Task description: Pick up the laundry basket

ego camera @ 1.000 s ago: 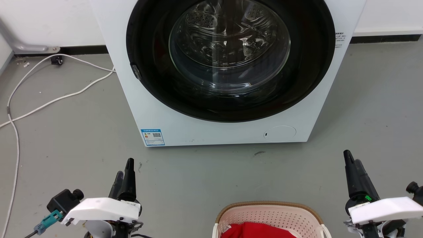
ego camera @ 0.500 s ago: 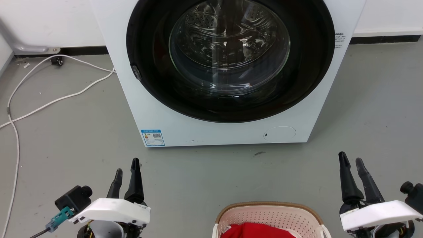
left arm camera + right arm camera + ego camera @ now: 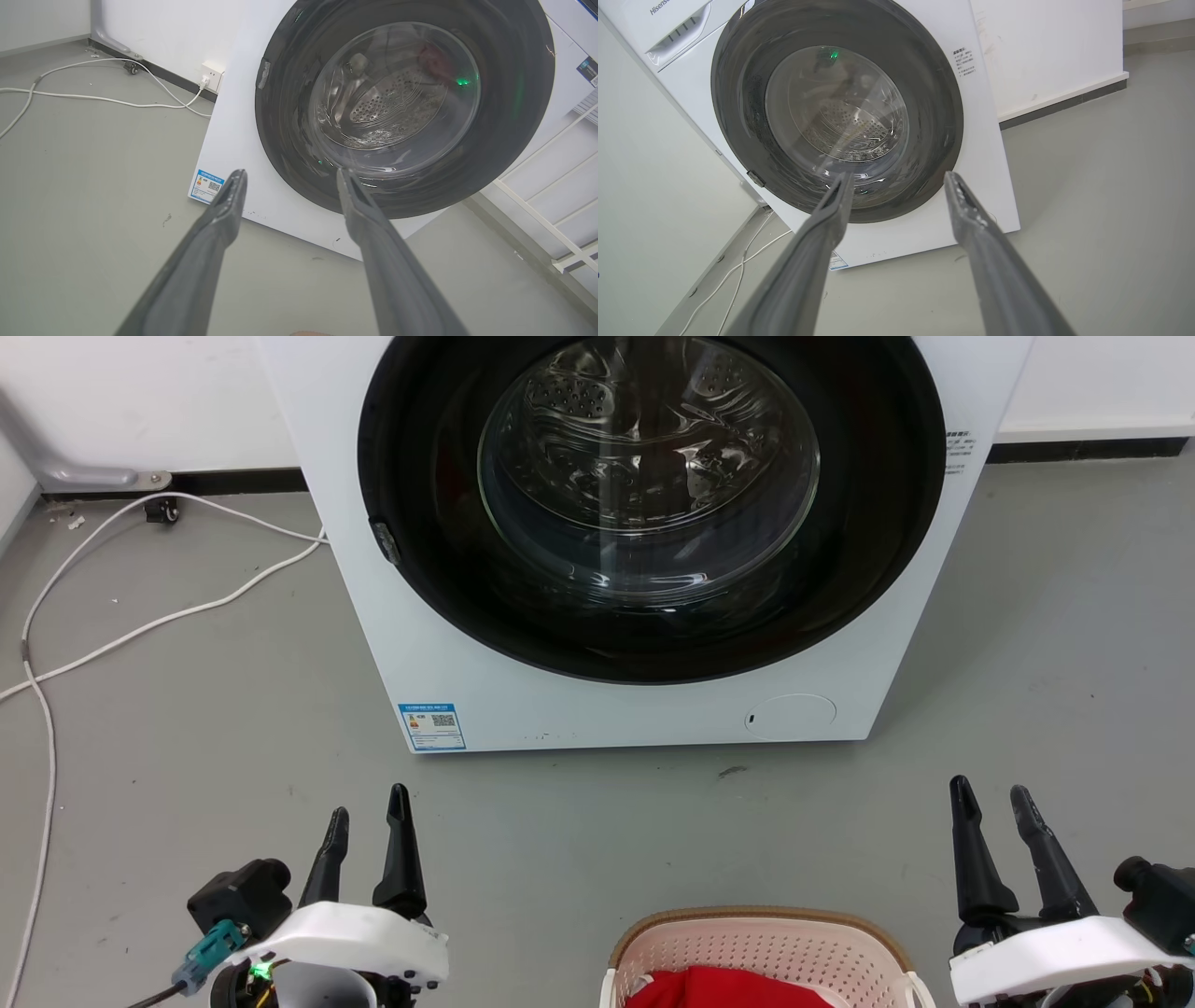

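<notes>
A: Where is the laundry basket [image 3: 756, 945] seen?
B: It is seen on the floor [image 3: 560, 840], at the bottom edge of the head view. It is set between the 2 grippers. A red cloth [image 3: 728, 989] is held inside it.

A: How are the grippers held?
B: The left gripper [image 3: 370, 801] is spread, and nothing is pinched by it. The right gripper [image 3: 988, 786] is spread the same way, and nothing is pinched there either.

A: Which way are the fingers pointed?
B: They are pointed at the washing machine [image 3: 644, 709], away from the basket. The basket is placed behind the fingertips, back toward the robot.

A: Which gripper is nearer?
B: The right one is judged to be nearer. The basket's right end is seen just beside it. The left one is seen well apart from the other end.

A: How is the long side laid?
B: The part that is seen is stretched from side to side. The rest is cut off, so the whole shape cannot be told.

A: What is needed next?
B: It is judged that both grippers must be pulled back and turned inward, 1 to each end of the rim.
</notes>
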You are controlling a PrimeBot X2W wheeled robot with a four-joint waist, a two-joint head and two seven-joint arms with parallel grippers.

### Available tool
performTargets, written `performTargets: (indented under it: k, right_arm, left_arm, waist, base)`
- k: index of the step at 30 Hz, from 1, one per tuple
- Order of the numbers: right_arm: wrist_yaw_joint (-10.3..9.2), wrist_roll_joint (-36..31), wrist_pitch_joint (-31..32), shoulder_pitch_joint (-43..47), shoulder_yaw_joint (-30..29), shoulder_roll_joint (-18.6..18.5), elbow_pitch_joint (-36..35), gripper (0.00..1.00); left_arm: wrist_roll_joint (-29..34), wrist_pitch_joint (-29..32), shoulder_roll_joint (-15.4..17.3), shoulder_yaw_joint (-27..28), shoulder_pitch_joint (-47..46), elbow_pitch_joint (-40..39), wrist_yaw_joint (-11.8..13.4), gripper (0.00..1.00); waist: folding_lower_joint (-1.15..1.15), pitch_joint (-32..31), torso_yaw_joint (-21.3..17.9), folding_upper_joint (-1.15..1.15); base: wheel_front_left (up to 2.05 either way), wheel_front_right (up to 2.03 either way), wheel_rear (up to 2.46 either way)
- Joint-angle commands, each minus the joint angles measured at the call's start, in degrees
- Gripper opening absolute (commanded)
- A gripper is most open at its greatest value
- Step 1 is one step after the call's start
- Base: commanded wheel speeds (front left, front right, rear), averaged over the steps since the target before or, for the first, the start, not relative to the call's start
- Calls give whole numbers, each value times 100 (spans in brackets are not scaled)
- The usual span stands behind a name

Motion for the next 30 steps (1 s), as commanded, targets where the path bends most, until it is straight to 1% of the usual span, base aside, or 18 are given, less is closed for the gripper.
performTargets:
  k: [1, 16, 30]
  right_arm:
    - [0, -126, -51, 0, 14, -18, -103, 100]
    - [0, -989, -273, 148, -69, -18, -319, 100]
    - [0, -1593, -450, 281, -134, -18, -530, 100]
  left_arm:
    - [134, -58, 38, -25, 18, -85, 37, 100]
    - [1011, -278, 37, -147, 101, -165, 167, 100]
    - [1745, -465, 22, -233, 178, -236, 199, 100]
  waist:
    - [-1, -2, 1, 0]
    - [-1, -15, 18, 0]
    - [-1, -29, 23, 0]
  base:
    - [0, 0, 0]
    - [0, 0, 0]
    - [0, 0, 0]
